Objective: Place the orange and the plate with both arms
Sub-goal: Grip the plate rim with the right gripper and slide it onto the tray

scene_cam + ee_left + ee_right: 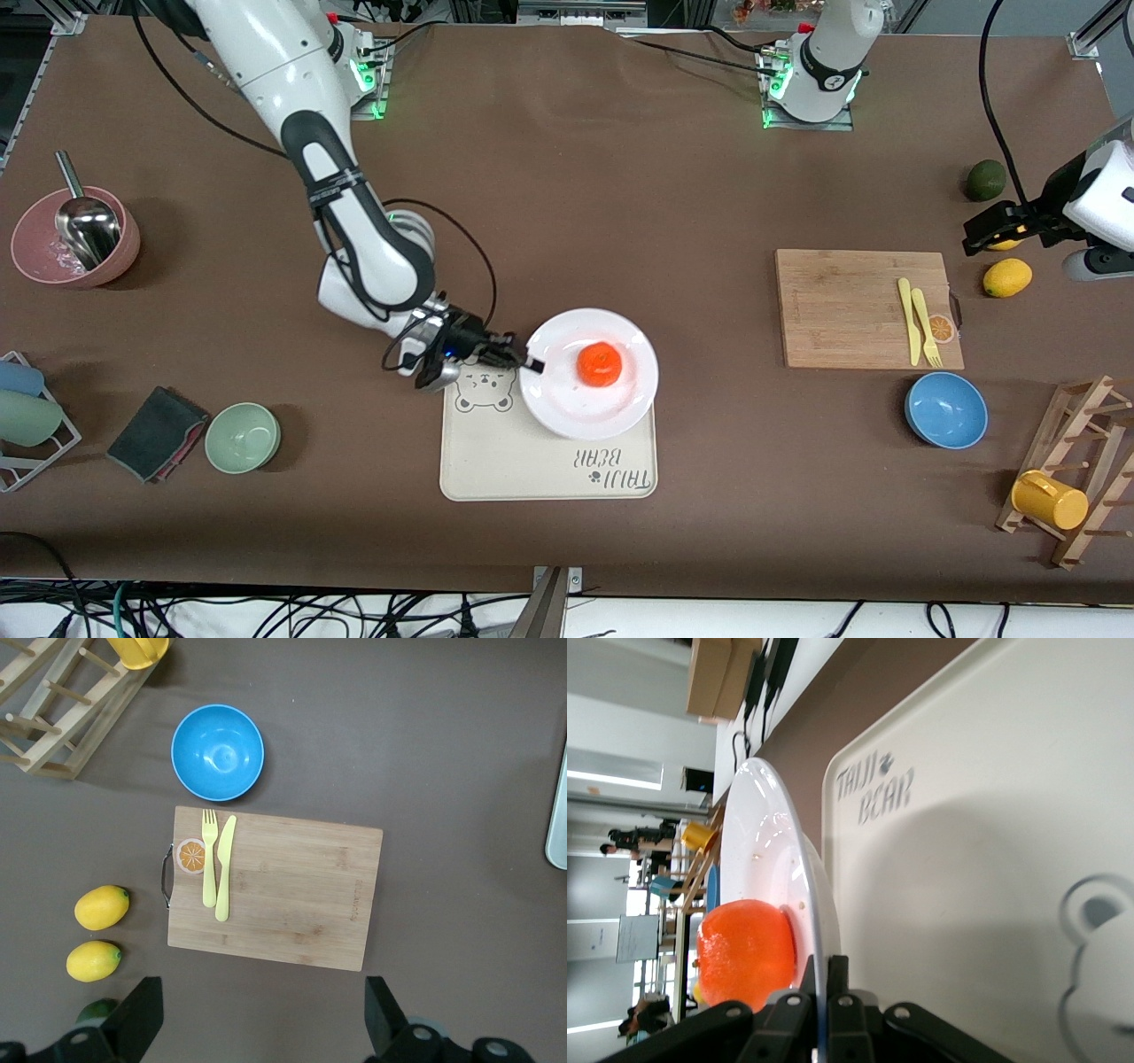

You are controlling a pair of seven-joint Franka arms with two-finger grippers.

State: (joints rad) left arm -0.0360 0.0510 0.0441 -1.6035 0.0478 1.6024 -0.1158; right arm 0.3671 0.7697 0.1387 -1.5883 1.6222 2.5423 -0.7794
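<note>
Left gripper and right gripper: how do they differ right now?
The right gripper is low in the air over the table, shut on the rim of the white plate that carries the orange over the bear tray. The left gripper is up in the air, open and holding nothing, above the table beside the cutting board and the lemons. Both have black two-finger jaws.
</note>
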